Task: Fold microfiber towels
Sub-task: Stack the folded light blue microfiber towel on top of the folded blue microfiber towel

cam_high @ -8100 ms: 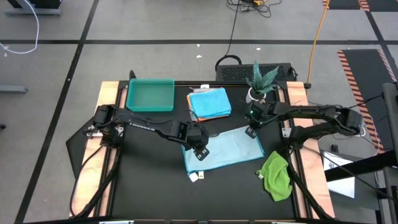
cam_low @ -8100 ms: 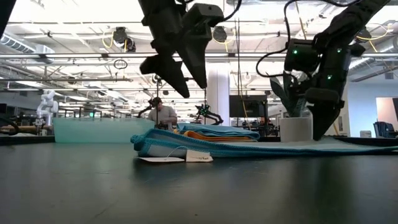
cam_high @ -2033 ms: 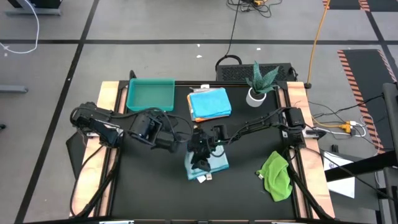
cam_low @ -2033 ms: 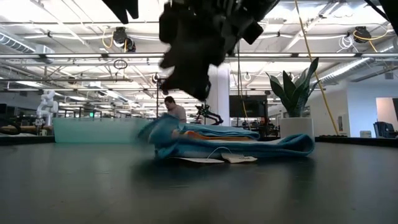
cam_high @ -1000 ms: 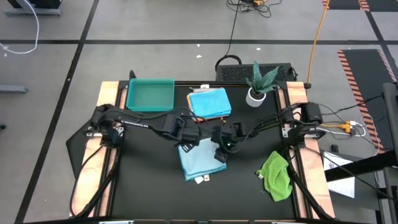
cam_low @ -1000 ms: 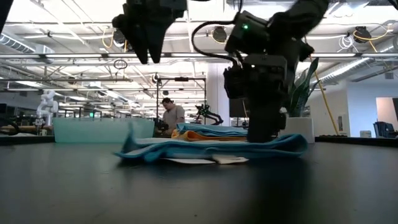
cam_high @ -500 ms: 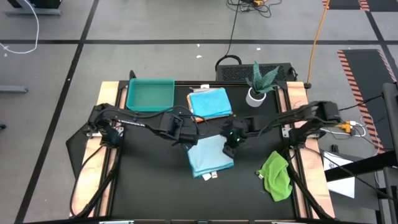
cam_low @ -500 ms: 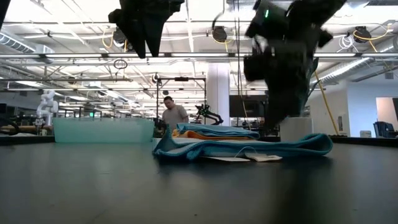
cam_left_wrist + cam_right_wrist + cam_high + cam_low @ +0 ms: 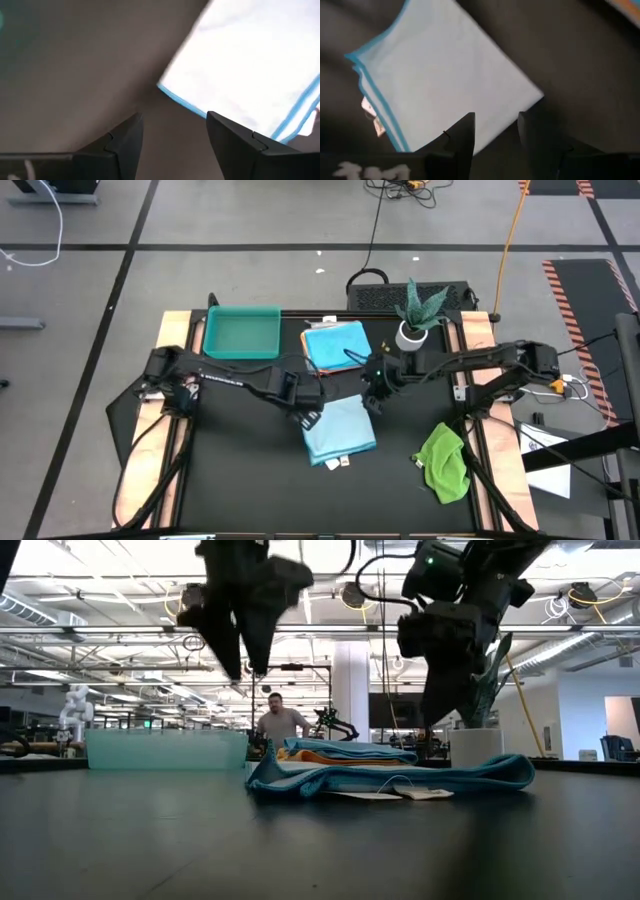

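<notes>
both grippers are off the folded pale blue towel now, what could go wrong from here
1. The right gripper, open and empty, hangs close over the pale blue towel's far right corner; a low sweep might drag the fold open.
2. The left gripper, also open, hovers at the towel's left edge and could snag it.
3. The green towel lies crumpled at the table's right edge and may slip off when grabbed.
</notes>
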